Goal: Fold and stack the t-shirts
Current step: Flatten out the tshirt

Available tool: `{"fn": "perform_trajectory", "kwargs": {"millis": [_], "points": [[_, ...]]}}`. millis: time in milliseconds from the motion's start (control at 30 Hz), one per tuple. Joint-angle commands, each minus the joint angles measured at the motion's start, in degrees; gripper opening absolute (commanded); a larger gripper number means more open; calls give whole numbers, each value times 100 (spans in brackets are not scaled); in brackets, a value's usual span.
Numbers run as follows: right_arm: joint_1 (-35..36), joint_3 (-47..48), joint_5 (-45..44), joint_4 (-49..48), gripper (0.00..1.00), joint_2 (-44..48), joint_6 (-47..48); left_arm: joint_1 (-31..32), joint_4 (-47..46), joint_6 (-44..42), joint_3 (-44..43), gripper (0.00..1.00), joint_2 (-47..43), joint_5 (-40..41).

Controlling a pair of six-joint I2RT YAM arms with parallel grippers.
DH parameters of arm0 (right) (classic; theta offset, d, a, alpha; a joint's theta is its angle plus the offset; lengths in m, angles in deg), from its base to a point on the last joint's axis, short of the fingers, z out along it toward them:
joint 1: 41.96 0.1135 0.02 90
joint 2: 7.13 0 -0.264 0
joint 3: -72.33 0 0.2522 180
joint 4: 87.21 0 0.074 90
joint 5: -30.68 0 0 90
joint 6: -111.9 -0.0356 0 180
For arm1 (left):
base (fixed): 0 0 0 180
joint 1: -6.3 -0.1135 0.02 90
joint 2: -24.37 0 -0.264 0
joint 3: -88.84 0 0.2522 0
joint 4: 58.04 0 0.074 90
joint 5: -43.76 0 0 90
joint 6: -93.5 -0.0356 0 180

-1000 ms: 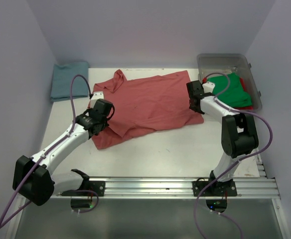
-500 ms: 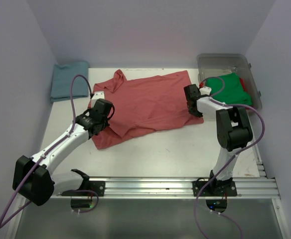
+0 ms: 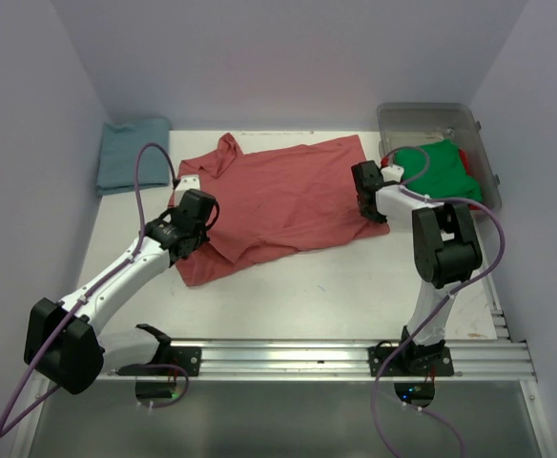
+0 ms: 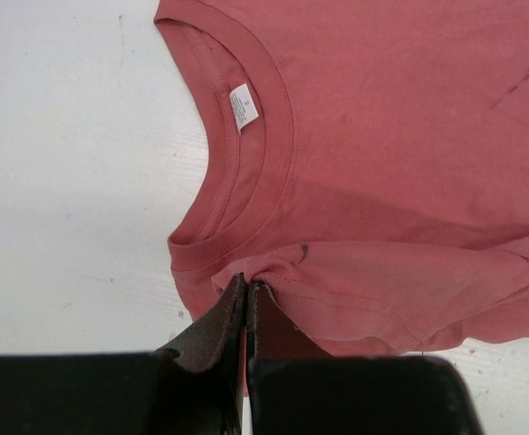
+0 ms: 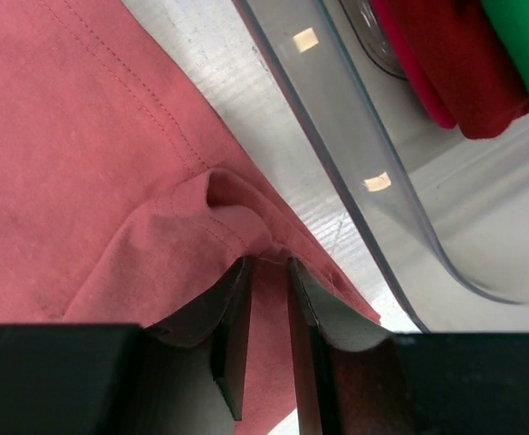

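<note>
Cloth of the salmon-red shirt point(image 3: 278, 196) lies spread across the bench point(image 3: 336, 277). The left fingers point(image 4: 235, 313) are clamped together on a fold just beside the collar, near the white tag point(image 4: 243, 106). The right fingers point(image 5: 233, 313) stand apart at the bunched hem next to the clear bin point(image 3: 422, 108), which holds a green shirt point(image 3: 441, 172) and a red shirt point(image 5: 446, 82). A teal shirt point(image 3: 133, 153) lies folded at the far left corner.

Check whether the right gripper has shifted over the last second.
Yes. In the top view the right gripper slid slightly left, away from the clear plastic bin, with its jaws open at the edge of the salmon-red t-shirt.
</note>
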Motion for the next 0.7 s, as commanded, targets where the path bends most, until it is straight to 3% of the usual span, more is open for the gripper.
{"fn": "perform_trajectory", "kwargs": {"millis": [0, 667], "points": [[-18, -127, -51, -233, 27, 448, -12, -55, -238, -115, 36, 0, -116, -5], [-35, 356, 80, -127, 23, -368, -82, -55, -203, -115, 71, 0, -178, -14]]}}
